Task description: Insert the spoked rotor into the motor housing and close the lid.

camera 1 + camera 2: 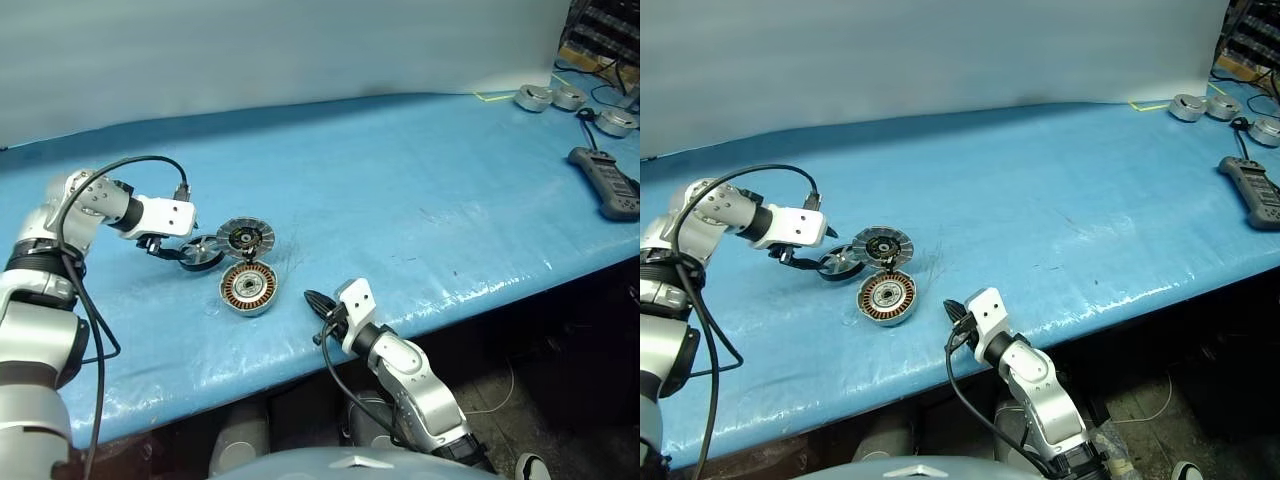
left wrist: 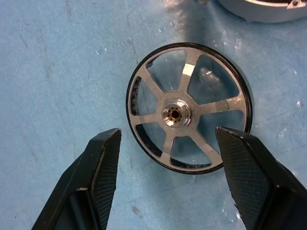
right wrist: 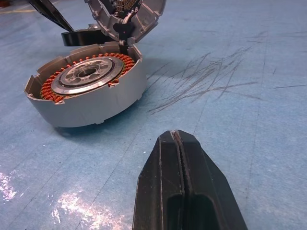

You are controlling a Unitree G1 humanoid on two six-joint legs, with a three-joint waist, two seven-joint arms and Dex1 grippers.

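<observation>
The spoked rotor (image 2: 188, 108), a black ring with silver spokes and hub, lies flat on the blue table (image 1: 420, 200), just left of the motor housing (image 1: 248, 288). My left gripper (image 2: 168, 136) hangs open over the rotor, one finger to each side of its near rim and nothing gripped. The housing (image 3: 86, 88) shows copper windings round a silver centre. Its lid (image 1: 245, 238) stands tilted open at the housing's far edge, segmented face showing. My right gripper (image 3: 177, 136) rests shut and empty near the table's front edge, right of the housing.
Silver pucks (image 1: 533, 97) and cables sit at the far right corner. A black hand-held device (image 1: 608, 182) lies at the right edge. Scratches mark the cover to the right of the housing. The table's front edge (image 1: 450, 305) runs close behind my right gripper.
</observation>
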